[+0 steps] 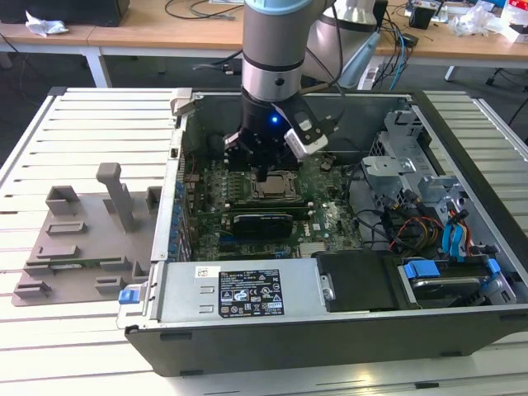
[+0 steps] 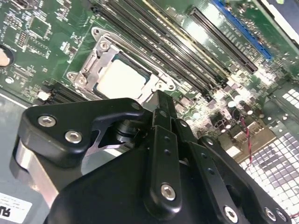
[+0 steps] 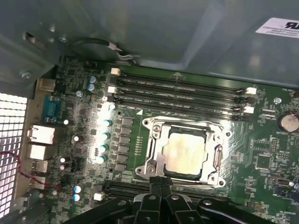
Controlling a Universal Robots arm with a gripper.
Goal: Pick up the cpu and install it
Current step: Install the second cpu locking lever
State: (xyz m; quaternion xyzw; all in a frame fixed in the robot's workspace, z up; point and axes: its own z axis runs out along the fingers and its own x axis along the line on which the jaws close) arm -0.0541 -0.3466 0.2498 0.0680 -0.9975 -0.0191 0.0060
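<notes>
So we've got a white slatted tabletop (image 1: 91, 124) here, long metal ribs running across it and pretty evenly lit from above. Behind the tabletop there's a light wooden desk (image 1: 157, 29) on white legs, stretching across the whole back of the exterior view. On that desk we can see a crumpled white rag (image 1: 45, 25) toward the exterior view's left, black cables (image 1: 202, 10) looping near the middle, and more crumpled white stuff (image 1: 474, 18) at the far end on the exterior view's right. Under the desk, the floor (image 1: 49, 70) looks dark grey. More cables (image 1: 396, 62) hang off the desk's front edge.
</notes>
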